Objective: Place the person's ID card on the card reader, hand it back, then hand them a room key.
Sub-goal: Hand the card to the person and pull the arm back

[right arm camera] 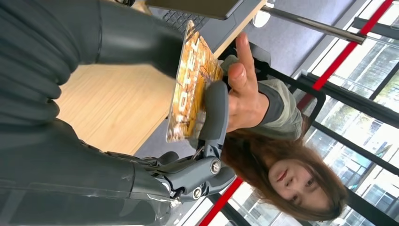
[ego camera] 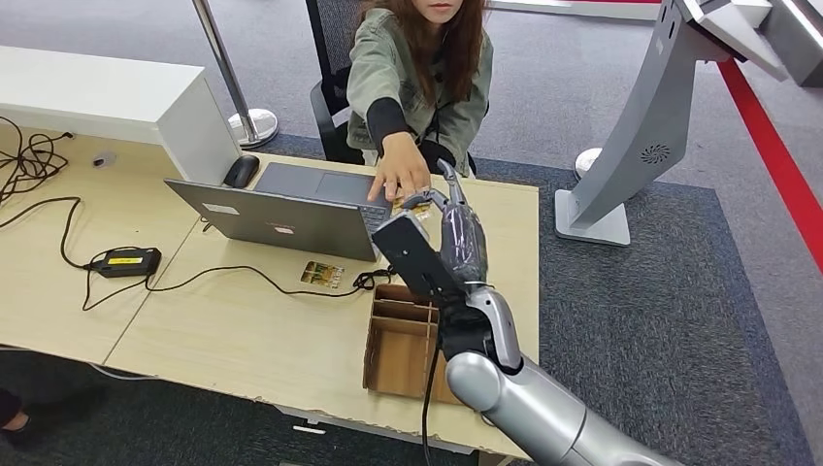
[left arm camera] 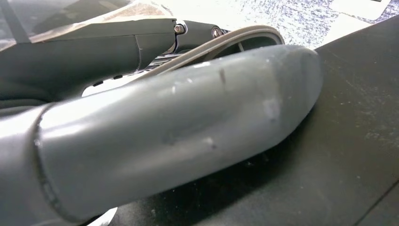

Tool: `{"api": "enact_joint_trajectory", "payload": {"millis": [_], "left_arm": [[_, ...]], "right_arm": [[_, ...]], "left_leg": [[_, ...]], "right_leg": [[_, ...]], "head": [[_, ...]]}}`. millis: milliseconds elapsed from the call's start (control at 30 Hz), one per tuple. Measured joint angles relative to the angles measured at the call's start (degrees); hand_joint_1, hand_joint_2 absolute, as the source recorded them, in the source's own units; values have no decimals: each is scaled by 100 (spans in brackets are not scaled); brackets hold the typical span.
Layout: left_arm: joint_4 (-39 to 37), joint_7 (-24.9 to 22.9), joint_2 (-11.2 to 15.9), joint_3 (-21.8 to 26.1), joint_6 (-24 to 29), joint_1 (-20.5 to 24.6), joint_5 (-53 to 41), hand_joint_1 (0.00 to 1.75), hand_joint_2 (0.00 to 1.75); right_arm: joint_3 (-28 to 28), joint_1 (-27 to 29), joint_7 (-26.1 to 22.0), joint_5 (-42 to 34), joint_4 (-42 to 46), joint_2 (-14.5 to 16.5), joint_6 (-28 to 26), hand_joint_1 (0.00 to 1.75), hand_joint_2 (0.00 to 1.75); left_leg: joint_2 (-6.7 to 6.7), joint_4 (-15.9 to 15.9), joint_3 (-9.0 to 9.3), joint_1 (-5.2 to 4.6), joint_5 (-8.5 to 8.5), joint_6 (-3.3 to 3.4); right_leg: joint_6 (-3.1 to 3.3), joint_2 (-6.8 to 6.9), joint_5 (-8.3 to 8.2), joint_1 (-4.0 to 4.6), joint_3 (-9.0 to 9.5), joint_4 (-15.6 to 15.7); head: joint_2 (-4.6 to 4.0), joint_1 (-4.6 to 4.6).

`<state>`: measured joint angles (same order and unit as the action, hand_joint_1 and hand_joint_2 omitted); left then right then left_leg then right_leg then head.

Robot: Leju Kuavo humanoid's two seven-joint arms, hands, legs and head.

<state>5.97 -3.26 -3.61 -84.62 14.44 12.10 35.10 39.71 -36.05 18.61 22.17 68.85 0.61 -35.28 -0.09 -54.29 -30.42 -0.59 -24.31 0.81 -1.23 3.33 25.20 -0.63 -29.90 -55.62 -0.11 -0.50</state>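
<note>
Silver and close under the head camera, the right arm [ego camera: 543,408] rose from the lower edge and reached forward over the tabletop [ego camera: 243,320]. That pale wooden tabletop was the biggest thing in the scene. On its far side sat a person [ego camera: 417,68] in a green jacket, leaning in with one arm stretched out. An open grey laptop [ego camera: 281,209] stood at the far edge, its lid turned toward the robot, with a dark mouse [ego camera: 240,171] just beside its far corner. A brown cardboard box [ego camera: 398,340] with dividers lay at the near edge, partly behind the arm. A black power brick [ego camera: 124,261] rested further left, its cable trailing across the wood. A small patterned card [ego camera: 322,274] lay flat on the tabletop near the front of the laptop.

At the end of the arm, the right hand [ego camera: 442,233] held a yellow-orange room key [right arm camera: 190,84] printed with the word HOTEL, pinched between its thumb and fingers [right arm camera: 214,113] and raised above the tabletop. The person's hand [ego camera: 398,175] met the card's far end, fingers touching it.

In the left wrist view, the left hand [left arm camera: 179,127] was a blur of grey thumb against a dark surface; I could not tell how its fingers lay.
</note>
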Motion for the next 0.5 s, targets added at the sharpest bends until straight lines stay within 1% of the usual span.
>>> {"api": "enact_joint_trajectory", "payload": {"millis": [200,400,500], "left_arm": [[0,0,0,-1,-5,-1,-20,0,0],[2,0,-4,-14,4,-1,-15,0,0],[2,-1,-4,-13,0,-1,-8,0,0]], "right_arm": [[-43,119,263,-32,554,-274,-1,0,175],[-132,171,271,-109,868,-456,-5,0,175],[-144,230,277,15,1010,-539,22,0,175]], "left_leg": [[0,0,0,0,0,0],[0,-1,0,-1,0,0],[0,-1,0,0,0,0]], "right_leg": [[0,-1,0,0,0,0],[0,-1,0,0,0,0],[0,-1,0,0,0,0]], "head": [[0,0],[0,2],[0,1]]}}
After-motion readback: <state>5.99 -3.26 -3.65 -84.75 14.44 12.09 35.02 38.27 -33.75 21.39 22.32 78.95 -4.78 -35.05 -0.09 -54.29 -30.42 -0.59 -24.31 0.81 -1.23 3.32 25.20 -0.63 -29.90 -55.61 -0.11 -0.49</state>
